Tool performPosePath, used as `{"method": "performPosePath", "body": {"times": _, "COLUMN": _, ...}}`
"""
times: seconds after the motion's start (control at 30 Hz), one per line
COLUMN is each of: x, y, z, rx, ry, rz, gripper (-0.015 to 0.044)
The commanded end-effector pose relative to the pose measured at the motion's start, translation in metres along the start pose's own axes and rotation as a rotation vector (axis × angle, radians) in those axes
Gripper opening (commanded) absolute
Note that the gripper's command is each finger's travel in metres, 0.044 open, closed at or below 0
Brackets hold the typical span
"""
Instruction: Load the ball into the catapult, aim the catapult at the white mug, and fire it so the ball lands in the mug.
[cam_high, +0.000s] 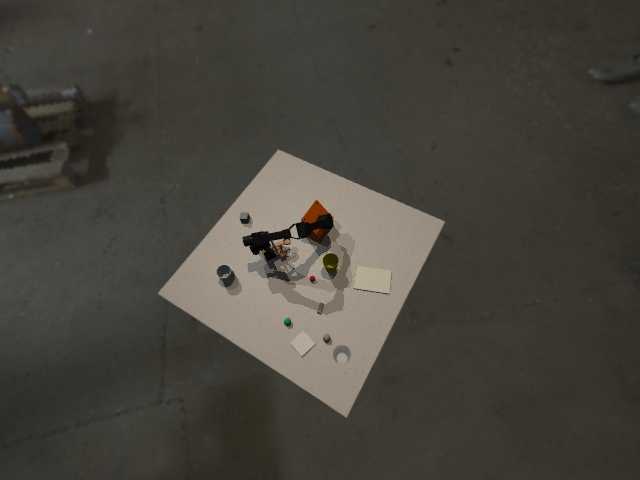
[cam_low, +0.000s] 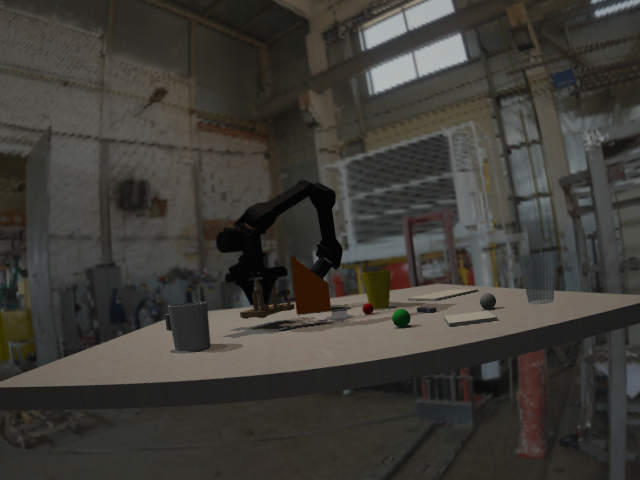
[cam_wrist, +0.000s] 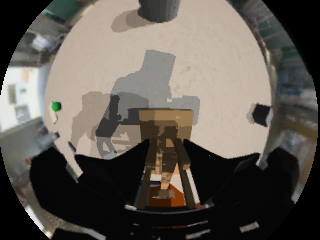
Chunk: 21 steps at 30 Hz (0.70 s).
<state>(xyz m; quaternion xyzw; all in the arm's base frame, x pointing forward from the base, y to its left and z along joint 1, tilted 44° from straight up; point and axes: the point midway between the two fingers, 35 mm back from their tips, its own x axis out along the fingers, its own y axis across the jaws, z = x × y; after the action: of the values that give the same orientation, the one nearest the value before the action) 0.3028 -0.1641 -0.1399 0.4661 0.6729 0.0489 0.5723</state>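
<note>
My gripper (cam_high: 268, 253) (cam_low: 258, 299) (cam_wrist: 166, 142) is shut on the upright frame of the tan wooden catapult (cam_low: 266, 311) (cam_wrist: 166, 117). The catapult hangs a little above the table, its shadow apart below it. Its spoon is partly hidden by the frame and fingers. A red ball (cam_high: 312, 279) (cam_low: 367, 308), a green ball (cam_high: 287, 321) (cam_low: 401, 318) and a grey ball (cam_high: 326, 337) (cam_low: 487, 300) lie on the table. A grey cup (cam_high: 225, 275) (cam_low: 190, 326) (cam_wrist: 159, 11) and a pale ribbed see-through cup (cam_high: 341, 354) (cam_low: 538, 279) stand far apart. I cannot tell which is the white mug.
A yellow cup (cam_high: 330, 262) (cam_low: 377, 289) stands near the red ball. An orange block (cam_high: 315, 212) (cam_low: 311, 294) is at the arm's base. A dark cube (cam_high: 244, 217) (cam_wrist: 261, 115), a small grey block (cam_high: 320, 308) (cam_low: 426, 309) and two cream slabs (cam_high: 372, 279) (cam_high: 302, 344) lie around.
</note>
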Motion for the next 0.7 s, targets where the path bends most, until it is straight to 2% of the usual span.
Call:
{"method": "performPosePath", "body": {"times": 0.0, "x": -0.016, "y": 0.002, "z": 0.006, "rx": -0.011, "ry": -0.026, "rz": -0.003, "gripper": 0.0000}}
{"method": "performPosePath", "body": {"times": 0.67, "x": 0.015, "y": 0.003, "z": 0.008, "rx": -0.010, "ry": -0.026, "rz": -0.001, "gripper": 0.0000}}
